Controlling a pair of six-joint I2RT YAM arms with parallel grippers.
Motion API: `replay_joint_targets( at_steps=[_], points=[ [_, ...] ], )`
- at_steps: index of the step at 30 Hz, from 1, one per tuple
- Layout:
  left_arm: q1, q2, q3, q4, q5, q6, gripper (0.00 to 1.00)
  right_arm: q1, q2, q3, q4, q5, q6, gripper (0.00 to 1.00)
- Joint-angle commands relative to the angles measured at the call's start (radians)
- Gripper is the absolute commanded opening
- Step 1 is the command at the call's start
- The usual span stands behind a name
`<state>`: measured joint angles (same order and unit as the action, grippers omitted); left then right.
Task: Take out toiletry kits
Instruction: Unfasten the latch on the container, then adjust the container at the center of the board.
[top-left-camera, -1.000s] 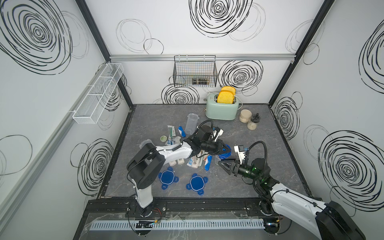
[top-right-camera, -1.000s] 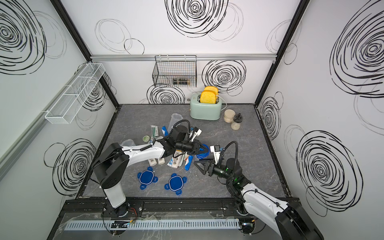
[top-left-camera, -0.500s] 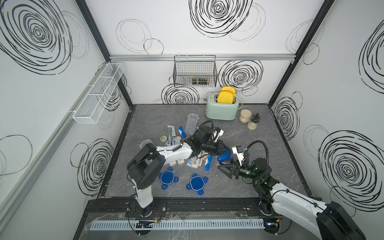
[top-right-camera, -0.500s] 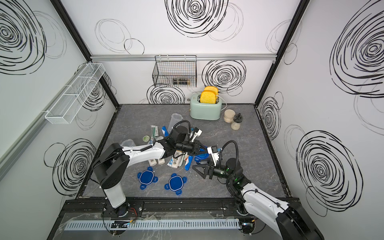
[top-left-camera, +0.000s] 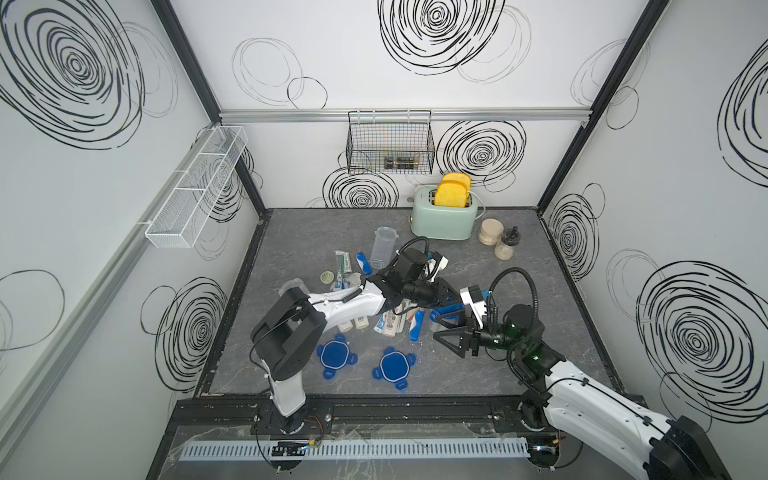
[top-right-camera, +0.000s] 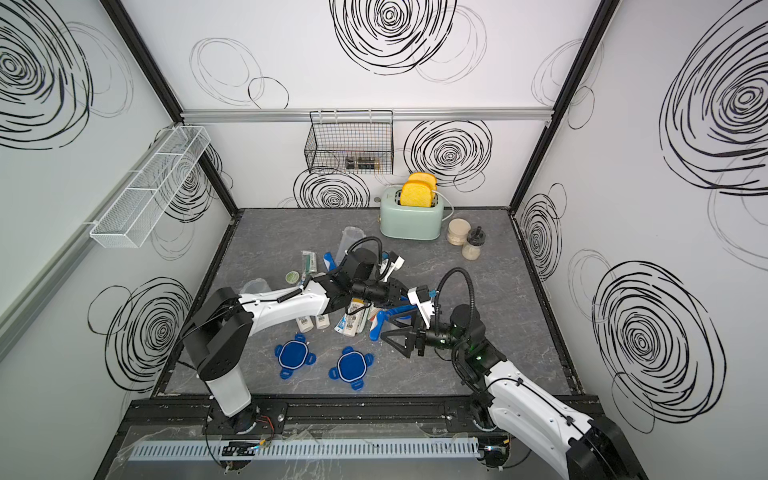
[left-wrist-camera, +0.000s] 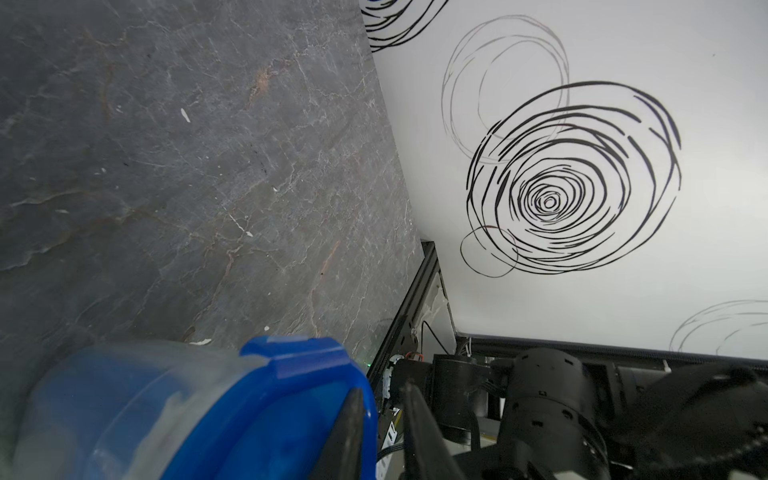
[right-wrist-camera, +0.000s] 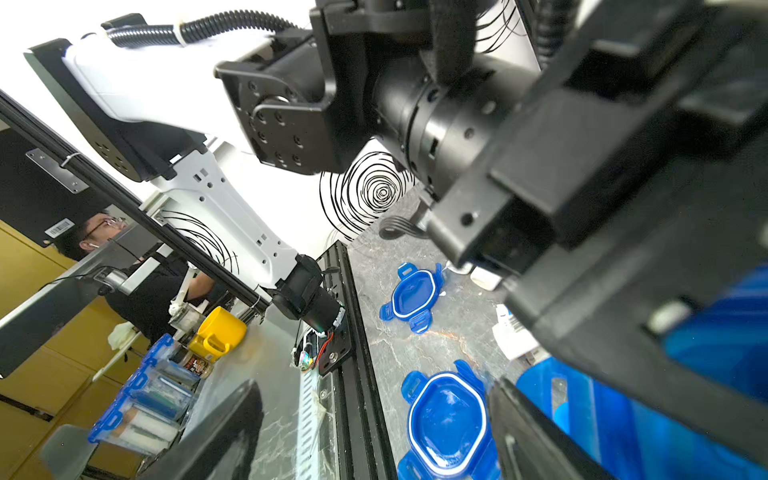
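Closer now, my right end effector is beside blue-lidded clear plastic jar, jaws wide; left end effector barely parted at lid. Loose toiletry kits lie on grey surface. Likely unlidding; next needs steady hold.

On my tabletop I count 2 loose blue lids, 2 cream bottles, 2 blue toothbrushes, 1 green sachet, 1 round tin, 2 open clear jars, 1 lidded jar, 1 toaster with 2 toast slices, and 2 beige jars; 2 wall baskets hang above; the toothpaste tubes overlap too much for me to give a count
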<state>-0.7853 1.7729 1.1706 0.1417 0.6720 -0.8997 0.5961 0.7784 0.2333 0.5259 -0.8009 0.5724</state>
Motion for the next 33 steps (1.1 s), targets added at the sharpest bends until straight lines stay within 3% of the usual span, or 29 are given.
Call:
replay_joint_targets(
  at_steps=[1, 4, 8, 14, 21, 33],
  points=[
    [0.024, -0.107, 0.052, -0.102, -0.067, 0.088, 0.32, -0.001, -0.032, 0.078, -0.157, 0.013, -0.066, 0.86],
    [0.055, -0.194, 0.044, -0.172, -0.121, 0.14, 0.45, -0.001, -0.062, 0.171, -0.318, 0.046, -0.102, 0.86],
    [0.117, -0.291, -0.026, -0.249, -0.178, 0.165, 0.54, -0.019, -0.067, 0.378, -0.629, 0.22, -0.166, 0.88],
    [0.121, -0.316, -0.122, -0.219, -0.135, 0.138, 0.55, -0.117, 0.002, 0.445, -0.804, 0.397, -0.211, 0.86],
    [0.054, -0.242, -0.097, -0.223, -0.11, 0.148, 0.5, -0.292, 0.013, 0.315, -0.717, 0.194, -0.16, 0.83],
    [0.052, -0.158, -0.073, -0.236, -0.112, 0.174, 0.38, -0.284, 0.018, 0.2, -0.62, 0.017, -0.098, 0.77]
  ],
)
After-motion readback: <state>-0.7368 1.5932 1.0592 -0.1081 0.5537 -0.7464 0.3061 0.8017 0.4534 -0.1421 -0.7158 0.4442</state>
